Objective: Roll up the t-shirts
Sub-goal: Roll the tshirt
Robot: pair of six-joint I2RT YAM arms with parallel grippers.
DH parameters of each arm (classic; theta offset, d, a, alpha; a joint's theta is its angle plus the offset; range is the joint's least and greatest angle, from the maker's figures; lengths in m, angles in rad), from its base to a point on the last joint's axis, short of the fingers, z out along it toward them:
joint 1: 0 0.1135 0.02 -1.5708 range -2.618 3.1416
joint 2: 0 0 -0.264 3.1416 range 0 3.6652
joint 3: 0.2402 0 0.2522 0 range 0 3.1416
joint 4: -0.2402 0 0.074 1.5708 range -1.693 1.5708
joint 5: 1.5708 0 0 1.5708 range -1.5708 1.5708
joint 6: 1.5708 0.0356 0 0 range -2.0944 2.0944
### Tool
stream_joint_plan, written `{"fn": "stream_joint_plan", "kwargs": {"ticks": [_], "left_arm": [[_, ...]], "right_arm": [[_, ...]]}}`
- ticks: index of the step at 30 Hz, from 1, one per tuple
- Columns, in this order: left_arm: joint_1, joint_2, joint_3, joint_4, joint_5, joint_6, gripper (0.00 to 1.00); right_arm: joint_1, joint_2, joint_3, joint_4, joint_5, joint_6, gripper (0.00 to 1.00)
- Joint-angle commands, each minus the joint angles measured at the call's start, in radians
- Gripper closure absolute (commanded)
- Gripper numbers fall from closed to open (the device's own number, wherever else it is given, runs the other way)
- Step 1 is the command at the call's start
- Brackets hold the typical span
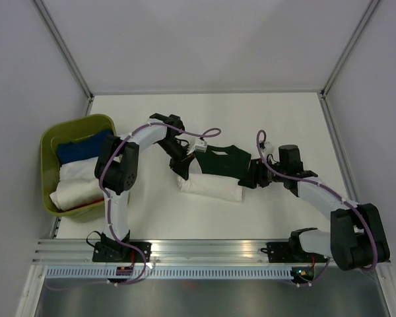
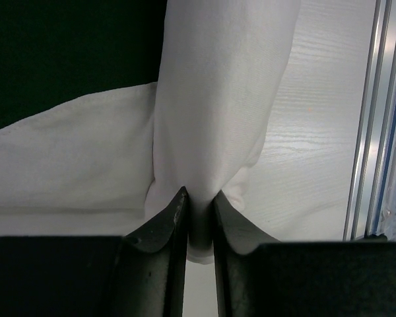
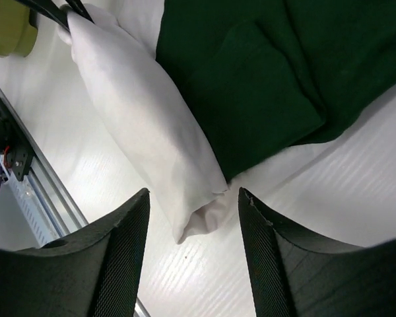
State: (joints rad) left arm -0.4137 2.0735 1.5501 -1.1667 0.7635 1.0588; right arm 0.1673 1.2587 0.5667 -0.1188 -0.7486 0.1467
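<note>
The white and green t-shirt (image 1: 211, 187) lies mid-table as a roll running left to right. Its dark green neck end (image 1: 222, 162) lies flat just behind the roll, running into its far edge. My left gripper (image 1: 183, 173) is at the roll's left end; in the left wrist view (image 2: 199, 195) its jaws stand narrow, with a fold of white cloth (image 2: 218, 99) pinched between them and green cloth (image 2: 66, 53) at the upper left. My right gripper (image 3: 193, 195) is open at the roll's right end. The white roll (image 3: 138, 112) tapers to a tip between its fingers without touching them, beside the green cloth (image 3: 264, 66).
An olive-green bin (image 1: 53, 142) at the table's left edge holds blue and white folded cloth. An aluminium rail (image 1: 211, 247) runs along the near edge by the arm bases. White walls close in the back and both sides.
</note>
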Motion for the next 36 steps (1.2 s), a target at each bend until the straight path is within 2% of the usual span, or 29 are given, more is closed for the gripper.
{"fn": "stream_joint_plan", "kwargs": {"ticks": [1,4,6,7,8,10,15,22,25,27,28,31,32,36], "left_arm": [[0.0,0.017,0.042,-0.005,0.003,-0.028,0.76],[-0.013,0.019,0.045,-0.005,0.0,-0.022,0.68],[-0.014,0.016,0.051,-0.002,0.002,-0.034,0.6],[-0.011,0.013,0.057,-0.001,0.005,-0.045,0.59],[-0.008,0.007,0.062,0.001,0.008,-0.065,0.58],[0.012,-0.004,0.065,0.034,0.013,-0.085,0.56],[0.03,-0.015,0.001,0.225,-0.171,-0.22,0.58],[0.01,-0.099,-0.041,0.352,-0.213,-0.321,0.58],[-0.045,-0.254,-0.142,0.445,-0.288,-0.243,0.57],[-0.082,-0.369,-0.284,0.577,-0.322,-0.171,0.53],[-0.089,-0.482,-0.338,0.631,-0.329,-0.105,0.52],[-0.117,-0.649,-0.59,0.864,-0.359,0.017,0.45],[-0.138,-0.674,-0.629,0.922,-0.362,0.042,0.39],[-0.227,-0.696,-0.728,0.932,-0.409,0.089,0.34]], "right_arm": [[0.07,0.008,-0.07,0.169,0.086,0.096,0.38],[0.116,0.066,-0.077,0.264,0.175,0.169,0.39],[0.117,0.106,-0.077,0.326,0.19,0.217,0.49],[0.117,0.111,-0.073,0.338,0.19,0.223,0.59],[0.117,0.113,-0.071,0.344,0.193,0.229,0.82],[0.115,0.102,-0.067,0.325,0.207,0.222,1.0],[0.048,0.131,-0.099,0.288,0.164,0.255,1.0],[0.044,0.191,-0.053,0.269,0.155,0.286,0.99],[0.04,0.212,0.008,0.161,0.201,0.297,0.99],[0.041,0.235,0.042,0.052,0.227,0.295,0.99],[0.041,0.235,0.044,0.036,0.233,0.298,0.99],[0.041,0.216,0.035,0.045,0.273,0.326,0.99],[0.04,0.209,0.033,0.051,0.278,0.344,0.99],[0.041,0.215,0.041,0.071,0.262,0.36,0.98]]}}
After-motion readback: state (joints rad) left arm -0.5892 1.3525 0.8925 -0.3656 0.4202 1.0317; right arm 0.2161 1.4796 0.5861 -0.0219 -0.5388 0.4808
